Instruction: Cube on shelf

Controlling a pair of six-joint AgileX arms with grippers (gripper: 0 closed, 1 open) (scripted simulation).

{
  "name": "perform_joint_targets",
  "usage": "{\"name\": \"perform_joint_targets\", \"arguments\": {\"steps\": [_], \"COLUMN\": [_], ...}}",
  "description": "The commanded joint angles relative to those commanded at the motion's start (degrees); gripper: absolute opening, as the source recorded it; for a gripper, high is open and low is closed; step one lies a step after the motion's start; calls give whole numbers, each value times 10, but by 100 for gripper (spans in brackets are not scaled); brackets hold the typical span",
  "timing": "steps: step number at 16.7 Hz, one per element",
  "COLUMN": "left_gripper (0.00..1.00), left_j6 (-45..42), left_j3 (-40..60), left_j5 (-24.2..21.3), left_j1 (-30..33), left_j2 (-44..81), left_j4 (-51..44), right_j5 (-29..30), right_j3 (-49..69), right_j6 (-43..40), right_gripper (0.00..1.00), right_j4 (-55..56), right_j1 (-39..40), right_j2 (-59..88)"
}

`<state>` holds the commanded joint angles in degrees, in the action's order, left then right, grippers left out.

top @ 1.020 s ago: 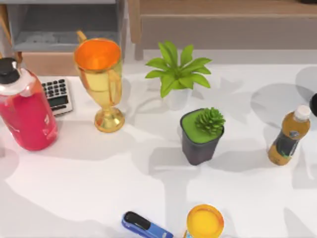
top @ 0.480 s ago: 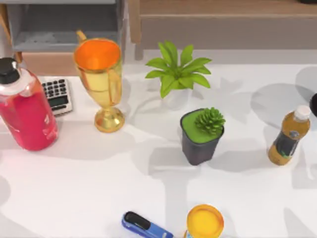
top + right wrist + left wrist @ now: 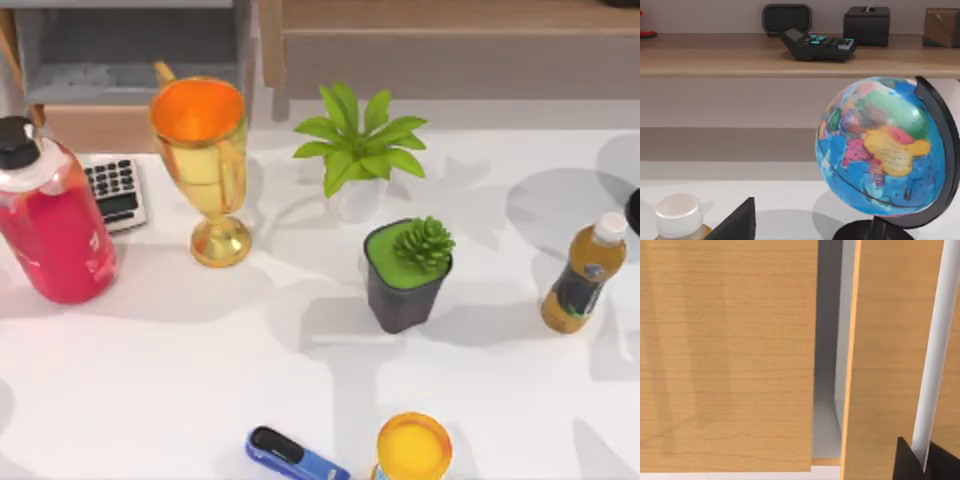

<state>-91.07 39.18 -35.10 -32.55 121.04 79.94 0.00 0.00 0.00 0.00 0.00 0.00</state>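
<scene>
The cube is out of view. The shelf (image 3: 450, 15) runs along the back right of the top view, a light-brown board over a grey-brown front. The right wrist view faces the same shelf (image 3: 715, 55); on it stand a black calculator-like device (image 3: 820, 45) and dark boxes, with an unidentifiable red sliver at the picture's edge. A dark part of my right gripper (image 3: 735, 222) shows low in that view, beside a bottle cap (image 3: 677, 215). The left wrist view has a dark corner of my left gripper (image 3: 920, 465) close in front of light wooden panels (image 3: 730, 355).
On the white table stand a red bottle (image 3: 50, 220), calculator (image 3: 115, 192), gold trophy cup (image 3: 205, 165), leafy plant (image 3: 358, 150), dark plant pot (image 3: 405, 275), juice bottle (image 3: 582, 272), blue stapler (image 3: 295, 457) and yellow-topped can (image 3: 413, 447). A globe (image 3: 880, 155) stands near the right gripper. A grey cubby (image 3: 130, 50) is back left.
A shadow on the table's front left has slid off toward the near edge. None of the objects on the table has moved.
</scene>
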Motion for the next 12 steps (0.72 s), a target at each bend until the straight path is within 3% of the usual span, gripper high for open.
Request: {"name": "perform_joint_targets", "arguments": {"steps": [7,11,12], "left_gripper": [0,0,8], "left_j6": [-4,-3,-3], "left_j3": [-109,-113,-113], "left_j5": [-59,-63,-63], "left_j1": [-61,-65,-65], "left_j2": [-41,-44,-44], "left_j4": [60,63,63], "right_j5": [0,0,0], "right_j3": [0,0,0], "right_j6": [0,0,0], "right_gripper": [100,100,100], "right_j4": [0,0,0], "right_j1": [0,0,0], "right_j2": [0,0,0]}}
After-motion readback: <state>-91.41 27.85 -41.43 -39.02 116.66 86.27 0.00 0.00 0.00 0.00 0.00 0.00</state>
